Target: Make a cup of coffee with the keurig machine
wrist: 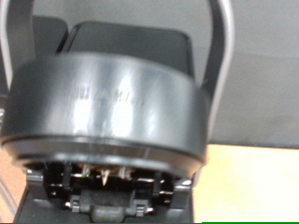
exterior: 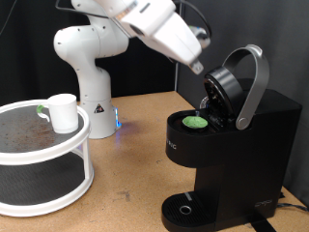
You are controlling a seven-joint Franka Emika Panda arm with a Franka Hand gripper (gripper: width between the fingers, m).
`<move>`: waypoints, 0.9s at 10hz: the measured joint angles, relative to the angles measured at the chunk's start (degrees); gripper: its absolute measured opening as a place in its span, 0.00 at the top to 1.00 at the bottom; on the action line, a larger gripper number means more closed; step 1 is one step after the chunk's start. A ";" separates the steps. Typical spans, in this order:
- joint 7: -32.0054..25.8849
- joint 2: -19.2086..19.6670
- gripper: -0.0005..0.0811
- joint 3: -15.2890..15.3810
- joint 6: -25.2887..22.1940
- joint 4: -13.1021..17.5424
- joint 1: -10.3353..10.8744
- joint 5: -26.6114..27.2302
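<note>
The keurig machine (exterior: pixel 232 155) stands at the exterior view's right, black and boxy, with its lid (exterior: pixel 224 92) tilted open and the grey handle (exterior: pixel 253 82) raised. A pod with a green top (exterior: pixel 196 122) sits in the open chamber. My gripper (exterior: pixel 202 70) hangs just above the left of the raised lid, with nothing visible between its fingers. The wrist view shows the lid's round dark shell (wrist: pixel 103 103) close up with the grey handle (wrist: pixel 222 65) arching over it; my fingers do not show there. The white cup (exterior: pixel 63 112) stands on a round rack at the left.
The two-tier white round rack (exterior: pixel 48 164) fills the exterior view's lower left, with some green on the cup's handle. The white arm base (exterior: pixel 89 82) stands behind it. The machine's round drip base (exterior: pixel 183 208) holds nothing. The table is brown wood.
</note>
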 joint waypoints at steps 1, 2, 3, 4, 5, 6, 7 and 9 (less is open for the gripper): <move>0.08 -0.85 0.01 -0.39 -1.11 1.03 -0.27 0.00; 0.33 -1.46 0.01 -1.00 -2.92 2.28 -0.45 0.29; 1.36 -1.90 0.01 -1.63 -5.09 3.72 -0.80 0.74; 2.16 -2.00 0.01 -2.11 -6.87 4.69 -0.95 0.99; 2.10 -1.95 0.01 -2.05 -6.67 4.47 -0.94 0.84; 2.17 -1.95 0.01 -2.01 -6.35 4.38 -0.89 2.30; 2.69 -1.94 0.01 -1.95 -6.36 4.52 -0.71 5.40; 4.50 -1.91 0.01 -1.35 -6.73 6.00 0.25 10.79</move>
